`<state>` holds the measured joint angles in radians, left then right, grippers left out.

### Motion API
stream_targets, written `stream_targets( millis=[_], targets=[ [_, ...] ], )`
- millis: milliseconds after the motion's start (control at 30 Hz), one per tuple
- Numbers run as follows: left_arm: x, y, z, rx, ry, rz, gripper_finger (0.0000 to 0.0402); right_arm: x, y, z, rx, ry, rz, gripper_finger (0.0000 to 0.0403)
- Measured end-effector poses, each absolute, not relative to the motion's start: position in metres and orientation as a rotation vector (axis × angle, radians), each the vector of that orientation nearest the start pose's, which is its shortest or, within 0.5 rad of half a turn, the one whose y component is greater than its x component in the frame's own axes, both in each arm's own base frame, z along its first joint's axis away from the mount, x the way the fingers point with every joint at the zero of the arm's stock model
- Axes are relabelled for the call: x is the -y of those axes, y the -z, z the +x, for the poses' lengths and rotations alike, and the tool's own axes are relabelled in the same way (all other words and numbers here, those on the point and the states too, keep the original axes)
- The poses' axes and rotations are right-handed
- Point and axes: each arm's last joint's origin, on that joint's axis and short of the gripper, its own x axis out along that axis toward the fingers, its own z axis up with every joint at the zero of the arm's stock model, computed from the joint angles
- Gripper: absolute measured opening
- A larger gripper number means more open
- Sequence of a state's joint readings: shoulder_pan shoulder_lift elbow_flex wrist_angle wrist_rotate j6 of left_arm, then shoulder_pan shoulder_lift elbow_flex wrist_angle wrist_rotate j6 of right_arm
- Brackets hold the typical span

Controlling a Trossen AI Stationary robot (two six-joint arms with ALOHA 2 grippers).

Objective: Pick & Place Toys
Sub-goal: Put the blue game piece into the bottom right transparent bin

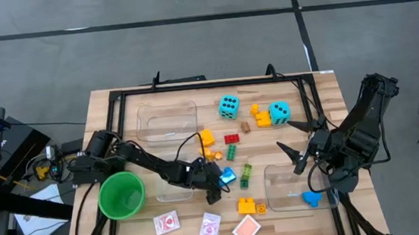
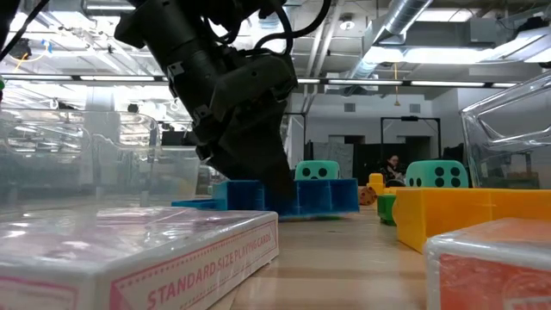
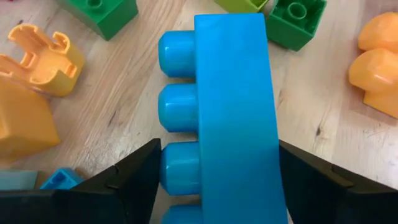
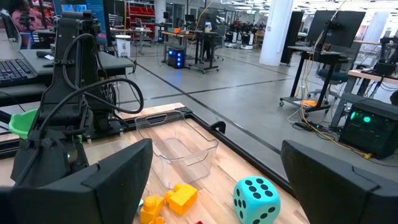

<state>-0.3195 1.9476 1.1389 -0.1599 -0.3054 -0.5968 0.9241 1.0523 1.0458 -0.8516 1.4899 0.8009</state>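
Lying on its side near the table's middle, just right of the green cup [image 1: 121, 195]: a long blue brick [image 3: 235, 118] with a row of round studs along one flank, long axis running straight out between the left gripper [image 1: 220, 182] fingers [image 3: 127, 180], which are closed on its two sides, gripping it. Holding one small blue piece: the clear bin [image 1: 298, 186] at the right, under the right gripper [image 1: 300, 143], raised and spread wide, empty. Standing empty: the far clear bin [image 1: 167, 119].

Blue brick [image 3: 233, 118] cut off at btm edge, left hand [image 3: 217, 186] fingertip contact on both sides.
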Motion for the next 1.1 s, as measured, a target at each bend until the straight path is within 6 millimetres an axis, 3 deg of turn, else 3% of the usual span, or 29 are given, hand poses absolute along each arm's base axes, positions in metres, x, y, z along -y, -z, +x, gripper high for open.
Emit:
stream_targets(
  millis=[367, 733, 867, 1100],
  targets=[
    [0.115, -0.165, 0.367, -0.77, -0.181, -0.244, 0.0265, -0.127, -0.338, 0.132, -0.081, 0.589, -0.046, 0.0347],
    [0.152, -0.211, 0.35, -0.6, 0.008, -0.158, 0.0266, -0.132, -0.332, 0.135, -0.274, 0.417, -0.166, 0.0347],
    [0.159, -0.22, 0.345, -0.572, 0.026, -0.145, 0.0267, -0.147, -0.323, 0.144, -0.348, 0.337, -0.292, 0.0347],
    [0.163, -0.223, 0.345, -0.542, 0.052, -0.113, 0.0267, -0.19, -0.313, 0.178, -0.344, 0.13, -0.564, 0.0347]
  ],
)
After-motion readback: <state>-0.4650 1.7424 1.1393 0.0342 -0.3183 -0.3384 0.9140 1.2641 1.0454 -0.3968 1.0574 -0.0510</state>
